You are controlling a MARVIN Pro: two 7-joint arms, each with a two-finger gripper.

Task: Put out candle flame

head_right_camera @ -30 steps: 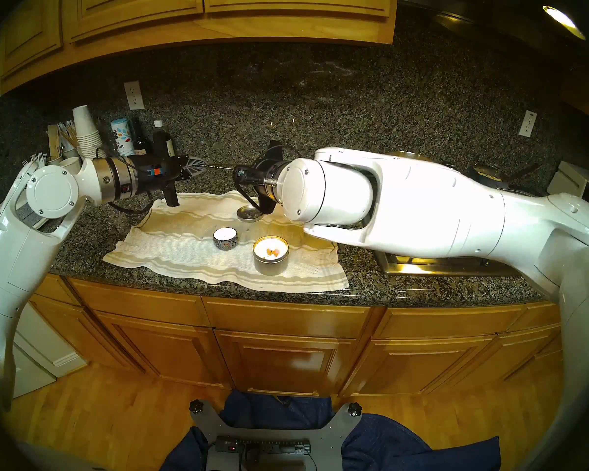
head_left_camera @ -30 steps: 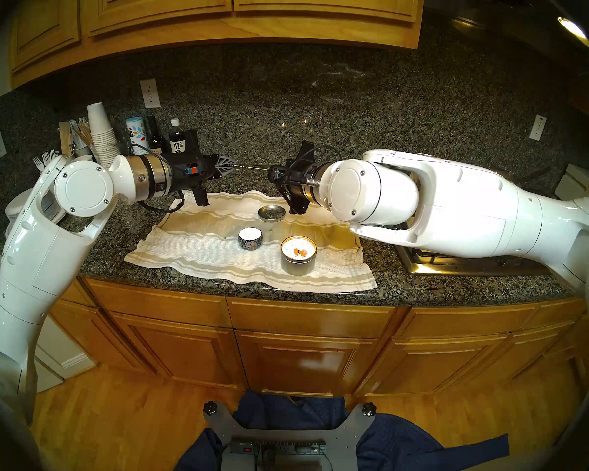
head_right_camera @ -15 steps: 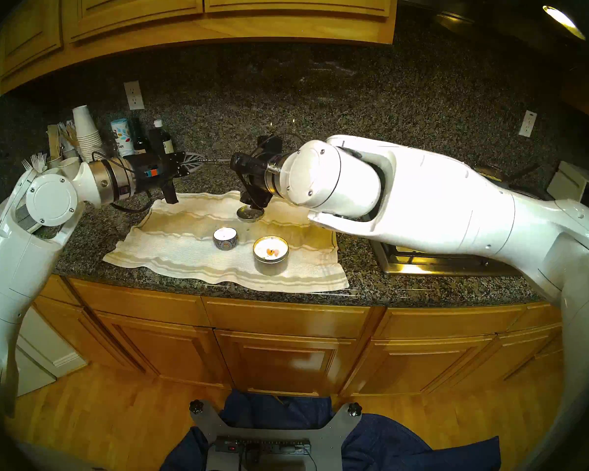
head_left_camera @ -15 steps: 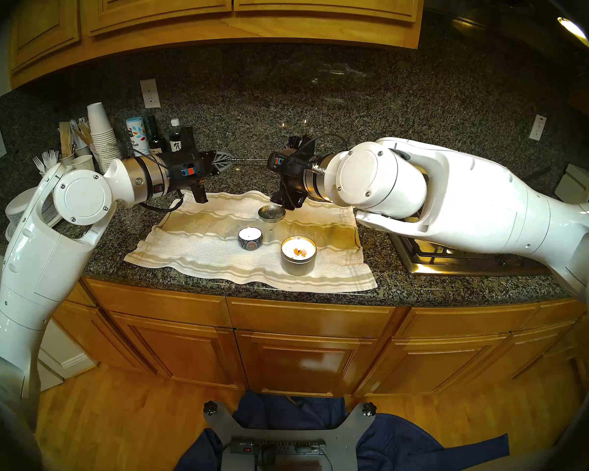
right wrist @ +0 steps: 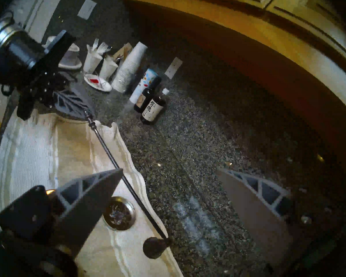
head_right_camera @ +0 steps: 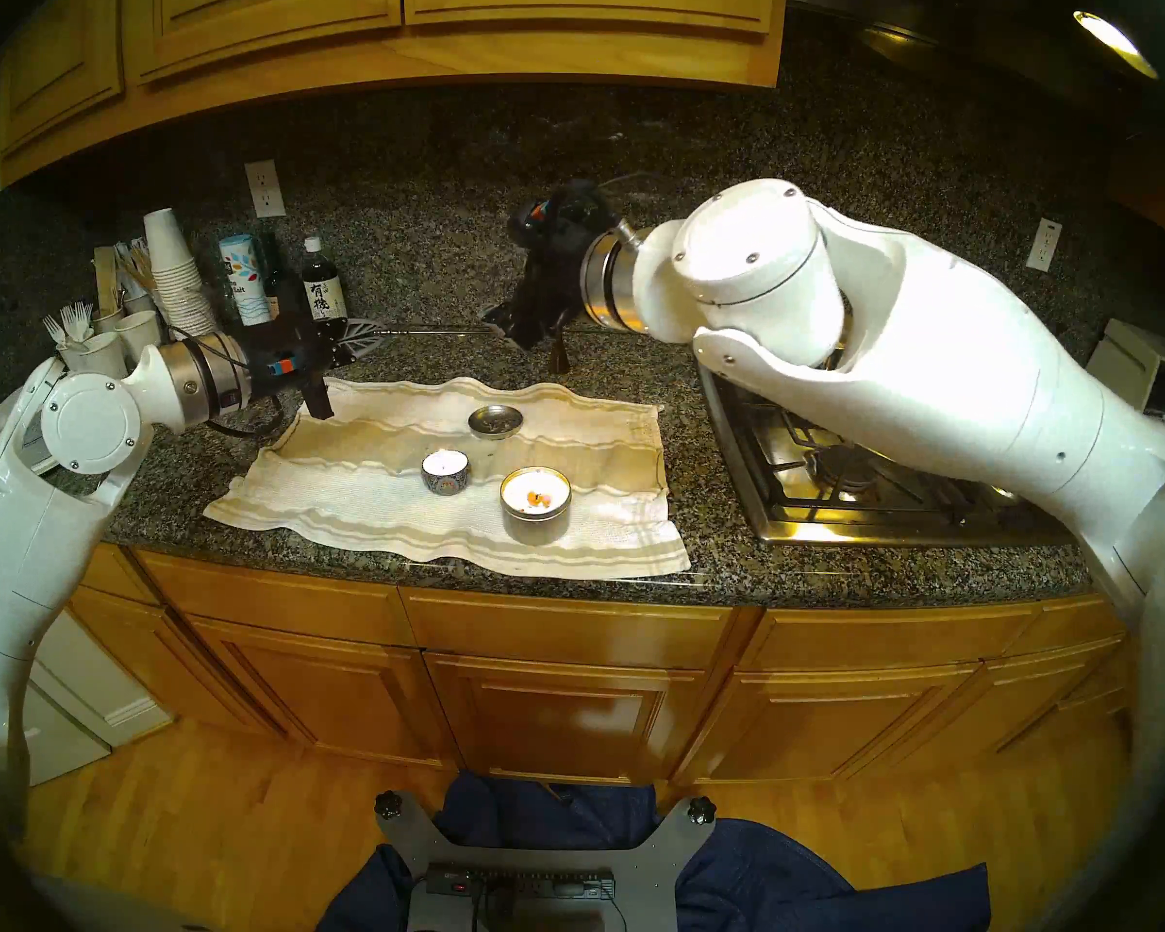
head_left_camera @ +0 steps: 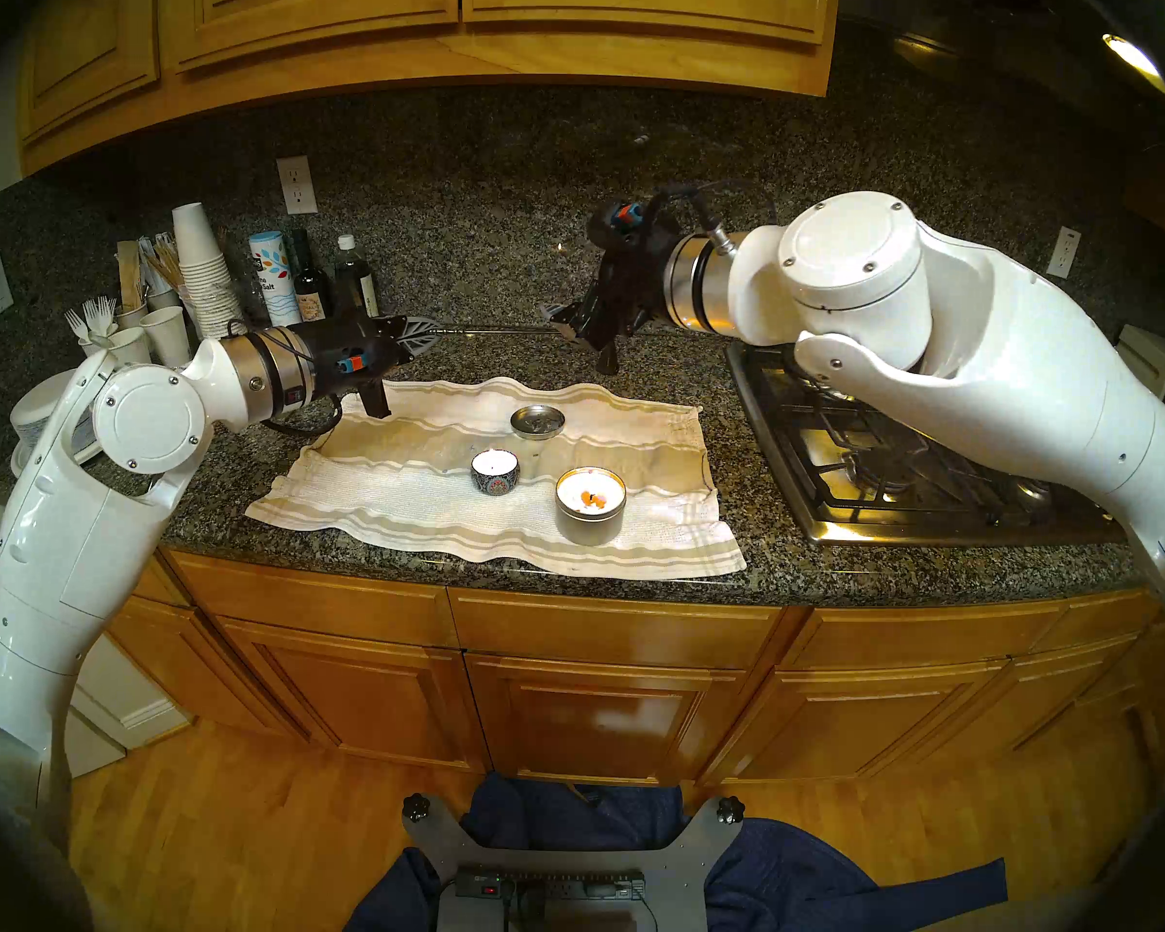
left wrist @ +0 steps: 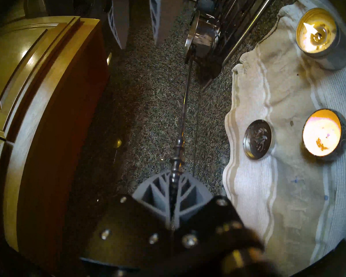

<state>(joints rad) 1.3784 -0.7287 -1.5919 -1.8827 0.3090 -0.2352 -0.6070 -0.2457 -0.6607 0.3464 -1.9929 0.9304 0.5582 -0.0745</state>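
Observation:
My left gripper point(head_left_camera: 413, 332) is shut on the handle of a long metal candle snuffer point(head_left_camera: 499, 332) and holds it level above the counter, behind the towel. The snuffer's bell point(right wrist: 154, 247) lies at the far end, under my right gripper point(head_left_camera: 570, 322), which is open with its fingers point(right wrist: 94, 192) apart above the rod. A small patterned bowl candle point(head_left_camera: 494, 472) and a larger tin candle point(head_left_camera: 590, 503) stand on the striped towel point(head_left_camera: 398, 507). Both glow lit in the left wrist view point(left wrist: 324, 134), point(left wrist: 316, 34).
A round tin lid point(head_left_camera: 537, 421) lies on the towel behind the candles. Stacked paper cups point(head_left_camera: 196, 271), forks and bottles point(head_left_camera: 311, 285) crowd the back left. A gas stove point(head_left_camera: 902, 466) is at the right. Wall cabinets hang above.
My right arm has risen and swung back to the right, uncovering the stove, and its wrist has turned. My left arm has lowered slightly, still holding the snuffer.

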